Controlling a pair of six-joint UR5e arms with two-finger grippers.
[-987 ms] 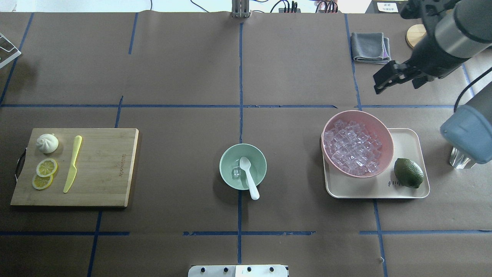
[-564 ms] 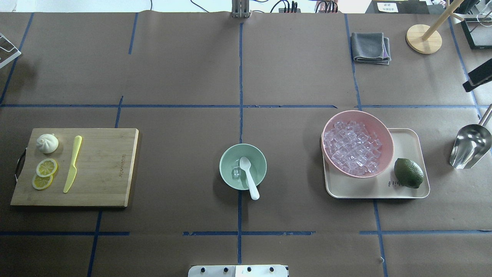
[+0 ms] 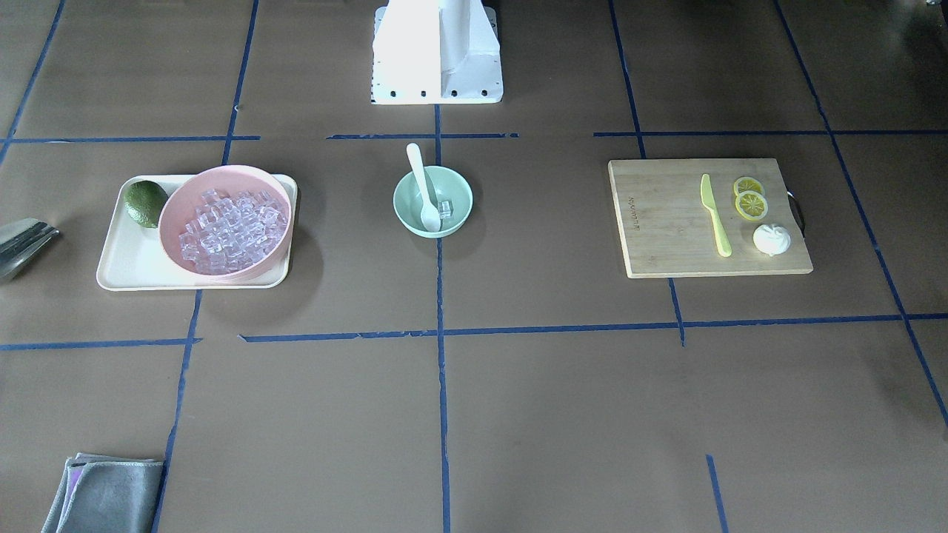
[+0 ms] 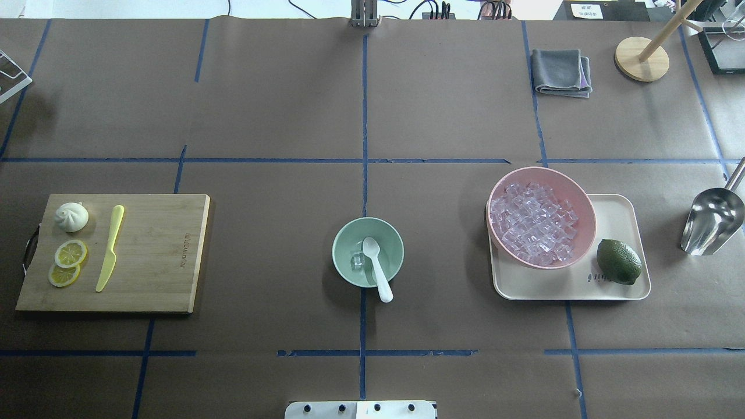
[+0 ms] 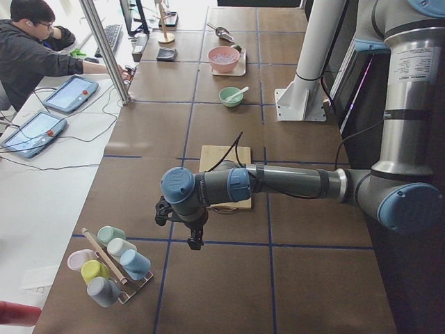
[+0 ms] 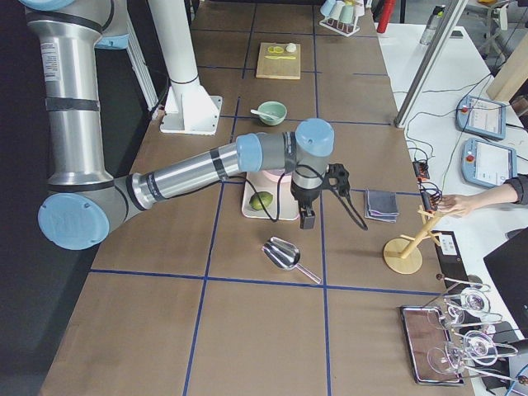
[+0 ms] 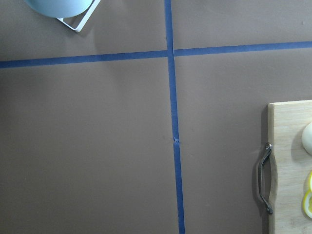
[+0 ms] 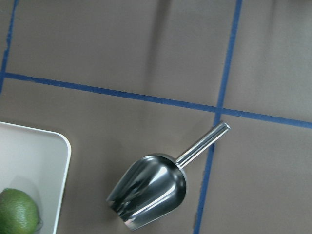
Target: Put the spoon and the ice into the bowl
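Grippers hang off the work, the left gripper (image 5: 195,236) pointing down between board (image 4: 157,250) and cup rack (image 5: 111,268), the right gripper (image 6: 307,217) near the scoop (image 4: 711,221); whether either is parted or closed I cannot tell. The spoon (image 4: 377,269) lies head-down in the bowl (image 4: 340,240) beside the ice (image 4: 357,262), handle propped over the robot-side rim, so the task looks done. Bare table rings the bowl, well apart from board and tray (image 4: 616,205).
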